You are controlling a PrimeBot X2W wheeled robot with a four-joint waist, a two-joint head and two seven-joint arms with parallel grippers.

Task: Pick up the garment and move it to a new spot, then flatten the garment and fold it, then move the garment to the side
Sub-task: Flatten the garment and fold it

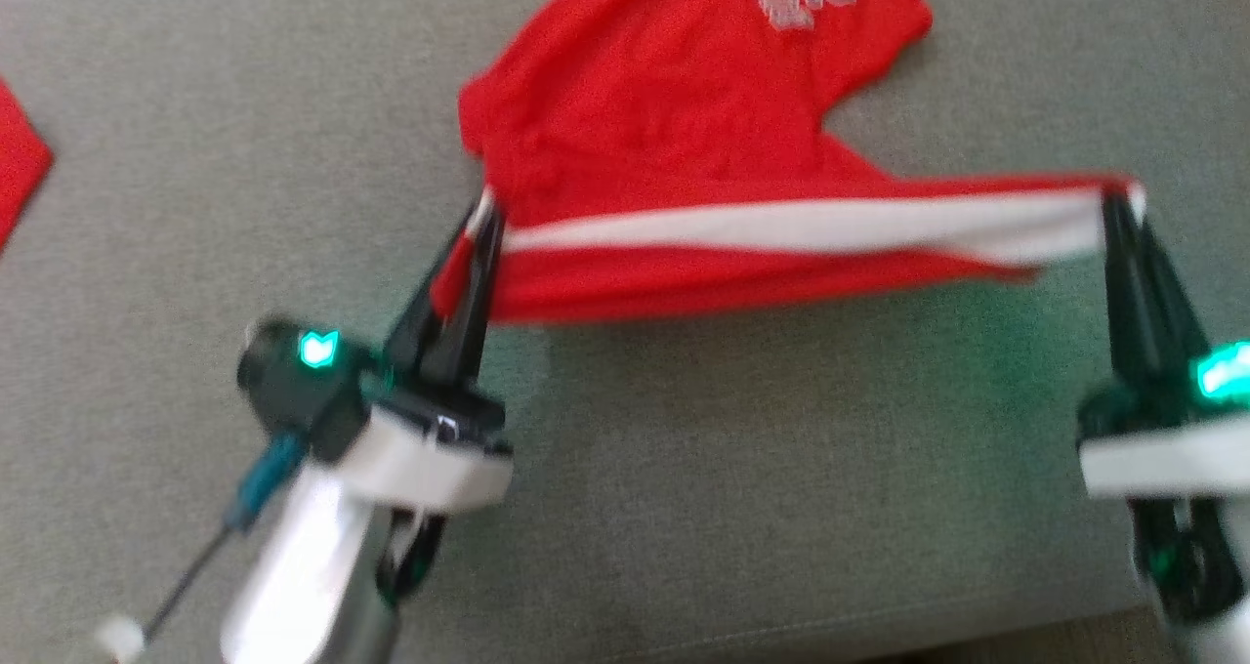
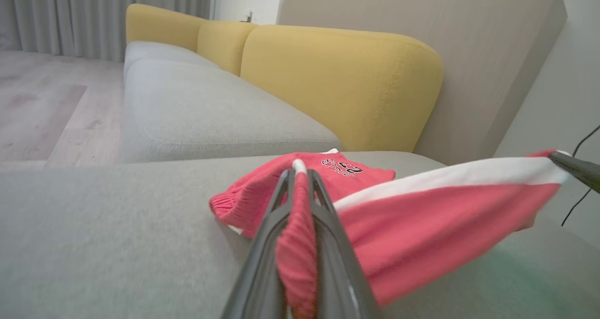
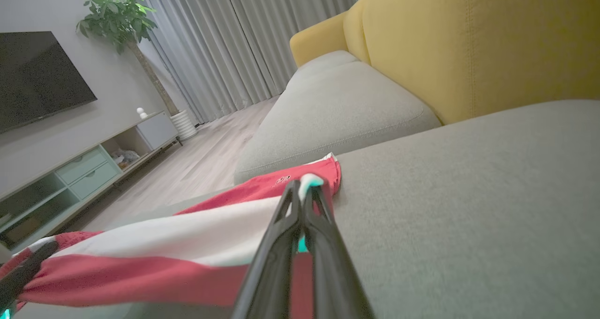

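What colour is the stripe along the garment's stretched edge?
The stripe is white, on the red garment; clearest in the head view.

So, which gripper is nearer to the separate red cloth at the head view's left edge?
Left. The left gripper, holding one end of the garment, is some way right of that red cloth; the right gripper holds the other end, farther right.

Grey sofa point(image 2: 211, 117) with yellow backrests point(image 2: 337, 84), curtains point(image 3: 243, 42), wood floor point(image 2: 42, 108)
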